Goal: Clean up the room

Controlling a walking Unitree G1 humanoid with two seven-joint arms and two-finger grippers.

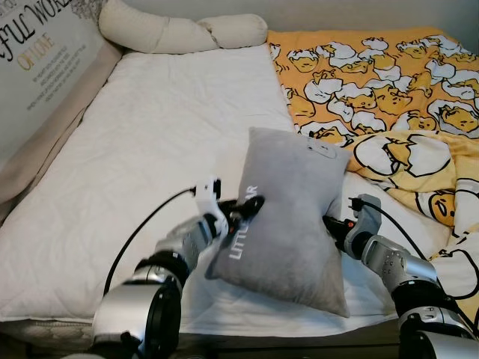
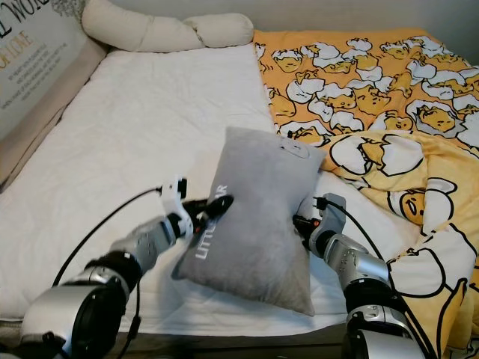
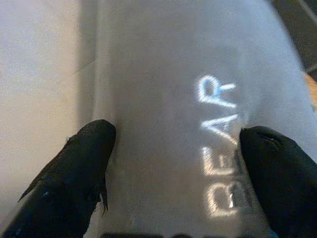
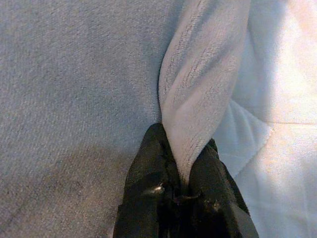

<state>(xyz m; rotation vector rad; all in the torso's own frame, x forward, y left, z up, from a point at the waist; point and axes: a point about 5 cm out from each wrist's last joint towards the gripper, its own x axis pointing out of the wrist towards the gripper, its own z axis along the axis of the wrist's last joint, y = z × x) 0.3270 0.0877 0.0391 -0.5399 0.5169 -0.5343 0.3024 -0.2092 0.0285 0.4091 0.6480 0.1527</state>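
A grey pillow (image 1: pixel 288 217) printed with "LITTLE BEAR" is tilted above the white mattress (image 1: pixel 150 149), near the bed's front edge. My left gripper (image 1: pixel 243 212) holds its left side. In the left wrist view the black fingers (image 3: pixel 79 163) sit wide apart, pressed on either side of the pillow (image 3: pixel 168 99) by the word BEAR. My right gripper (image 1: pixel 333 224) is at the pillow's right side. There, in the right wrist view, it (image 4: pixel 183 183) is shut on a pinched fold of the grey fabric (image 4: pixel 203 74).
A rumpled yellow duvet with a cartoon egg print (image 1: pixel 374 75) covers the right half of the bed. A cream knotted bolster (image 1: pixel 179 30) lies at the head. A padded side panel with printed words (image 1: pixel 37 52) runs along the left. The left mattress is bare.
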